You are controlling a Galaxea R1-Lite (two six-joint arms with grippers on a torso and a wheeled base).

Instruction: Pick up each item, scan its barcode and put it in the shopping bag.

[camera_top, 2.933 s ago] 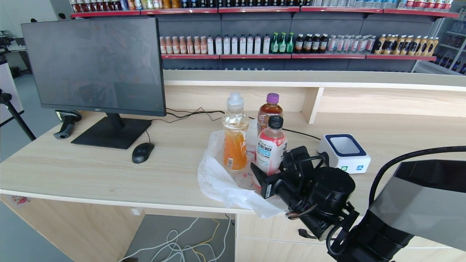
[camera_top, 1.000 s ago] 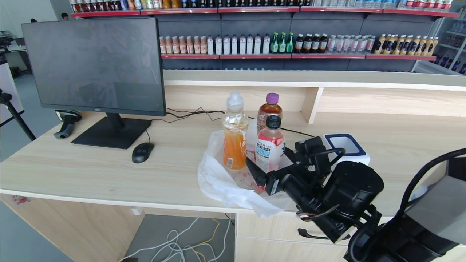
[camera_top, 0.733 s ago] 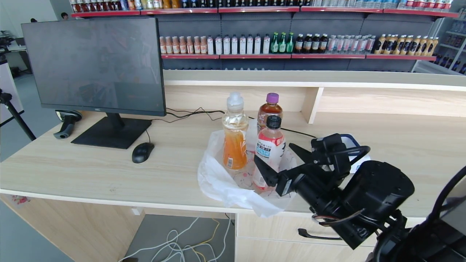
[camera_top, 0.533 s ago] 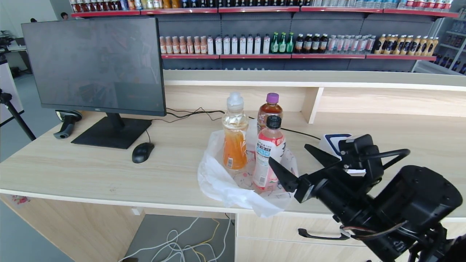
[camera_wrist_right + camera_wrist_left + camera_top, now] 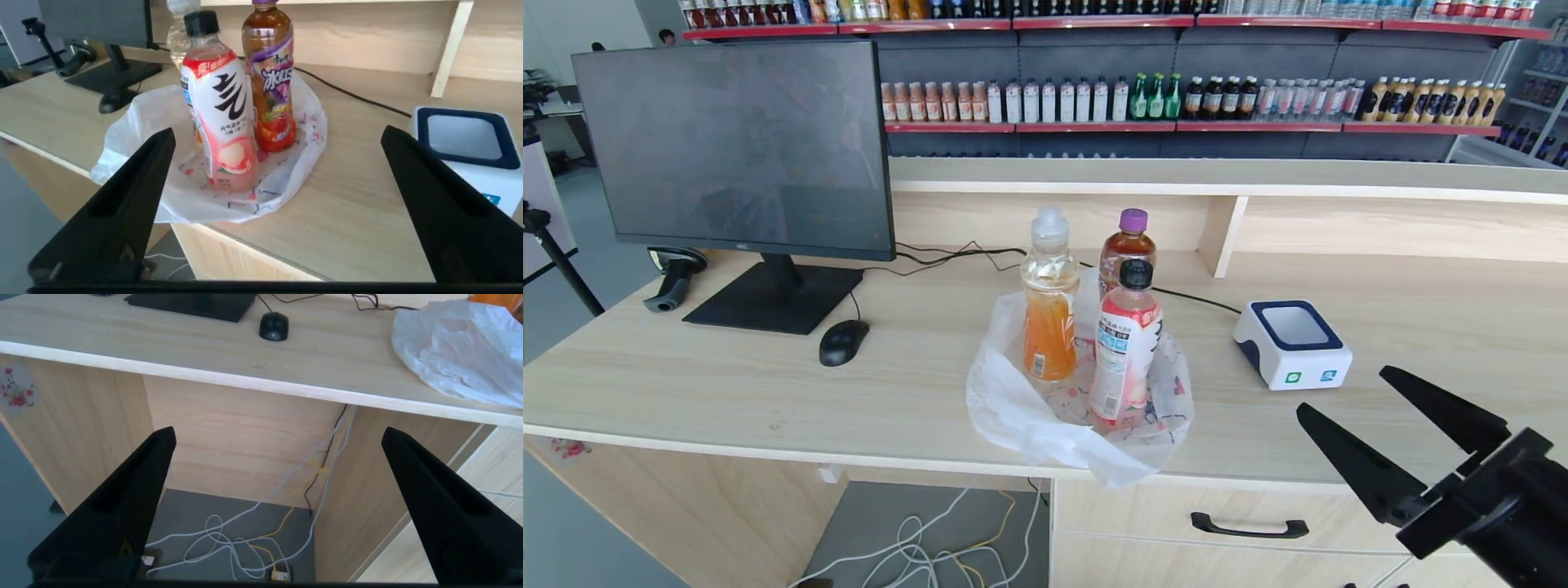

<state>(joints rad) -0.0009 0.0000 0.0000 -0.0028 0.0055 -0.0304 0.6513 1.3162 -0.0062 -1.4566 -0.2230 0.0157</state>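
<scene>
Three bottles stand upright in the white plastic shopping bag [image 5: 1013, 408] on the counter: an orange juice bottle [image 5: 1049, 314], a brown tea bottle [image 5: 1125, 245] with a purple cap, and a pink bottle [image 5: 1123, 351] with a black cap. My right gripper [image 5: 1342, 390] is open and holds nothing, off to the right of the bag above the counter's front edge. From its wrist the pink bottle [image 5: 219, 106], tea bottle [image 5: 272, 82] and bag [image 5: 306, 155] lie ahead of the right gripper [image 5: 278, 135]. My left gripper [image 5: 278, 437] is open, low in front of the counter, nothing between its fingers.
A white and blue scanner box [image 5: 1292, 343] sits right of the bag, with a cable behind it. To the left stand a monitor [image 5: 735, 147], a mouse [image 5: 843, 341] and a handheld scanner [image 5: 670, 278]. A raised wooden ledge [image 5: 1225, 175] runs behind. Loose cables [image 5: 245, 547] lie under the counter.
My right gripper was shut on the pink bottle in the bag, then opened and drew back to the right and toward the counter's front. The pink bottle stays standing in the bag.
</scene>
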